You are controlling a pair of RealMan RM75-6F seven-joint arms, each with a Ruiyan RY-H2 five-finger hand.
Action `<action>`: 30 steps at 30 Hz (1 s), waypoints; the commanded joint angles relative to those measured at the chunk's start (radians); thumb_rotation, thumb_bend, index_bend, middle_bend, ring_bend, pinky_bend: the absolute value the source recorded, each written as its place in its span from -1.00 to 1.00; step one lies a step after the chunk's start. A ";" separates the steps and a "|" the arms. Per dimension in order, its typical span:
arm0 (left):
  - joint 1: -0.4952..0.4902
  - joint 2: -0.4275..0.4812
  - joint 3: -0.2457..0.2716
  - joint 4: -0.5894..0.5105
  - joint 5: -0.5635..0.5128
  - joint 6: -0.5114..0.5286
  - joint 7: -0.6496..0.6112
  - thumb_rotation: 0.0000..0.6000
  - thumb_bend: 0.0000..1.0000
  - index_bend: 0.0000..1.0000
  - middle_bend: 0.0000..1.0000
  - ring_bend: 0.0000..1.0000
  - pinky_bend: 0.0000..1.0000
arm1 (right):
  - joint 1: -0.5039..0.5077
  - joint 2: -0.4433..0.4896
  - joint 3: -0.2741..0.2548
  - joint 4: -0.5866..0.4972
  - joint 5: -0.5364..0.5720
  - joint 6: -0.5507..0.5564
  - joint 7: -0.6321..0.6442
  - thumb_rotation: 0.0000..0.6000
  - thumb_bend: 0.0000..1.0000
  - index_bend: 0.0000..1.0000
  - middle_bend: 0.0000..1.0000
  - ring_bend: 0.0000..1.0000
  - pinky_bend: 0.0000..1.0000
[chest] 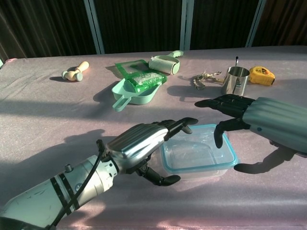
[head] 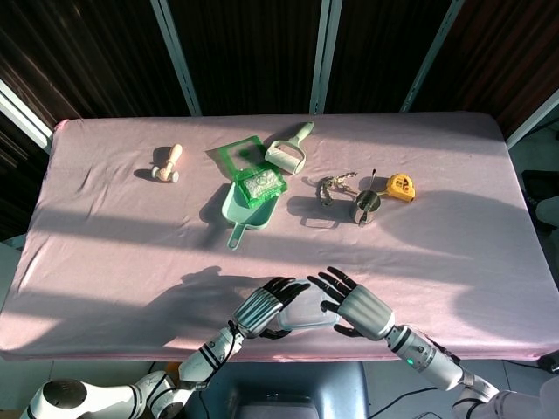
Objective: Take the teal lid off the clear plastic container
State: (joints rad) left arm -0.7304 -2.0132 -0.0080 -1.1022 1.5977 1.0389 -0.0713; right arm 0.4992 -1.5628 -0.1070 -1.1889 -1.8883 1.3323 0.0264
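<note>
Beside the container, the left robot hand braces it and the right thumb pries up a lid corner; its teal lid, likely light, flexible, lifts best at a corner.

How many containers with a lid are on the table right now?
1: the clear container with its teal lid sits at the near edge, between the left hand and right hand.
</note>
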 commanded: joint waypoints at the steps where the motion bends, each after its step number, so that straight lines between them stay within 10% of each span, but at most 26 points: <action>1: -0.001 0.000 0.000 0.001 0.000 -0.001 0.000 1.00 -0.45 -1.00 -0.03 -0.07 -0.16 | 0.002 -0.001 0.002 -0.001 0.003 0.000 0.000 1.00 -0.23 0.16 -0.89 -1.00 -1.00; 30: -0.001 0.009 0.017 0.007 0.012 -0.002 -0.008 1.00 -0.45 -1.00 -0.03 -0.07 -0.16 | 0.000 -0.082 0.029 0.111 -0.004 0.121 0.020 1.00 -0.23 0.12 -0.86 -1.00 -1.00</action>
State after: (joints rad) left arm -0.7311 -2.0038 0.0091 -1.0957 1.6095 1.0369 -0.0789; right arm 0.4984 -1.6439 -0.0777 -1.0792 -1.8931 1.4544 0.0462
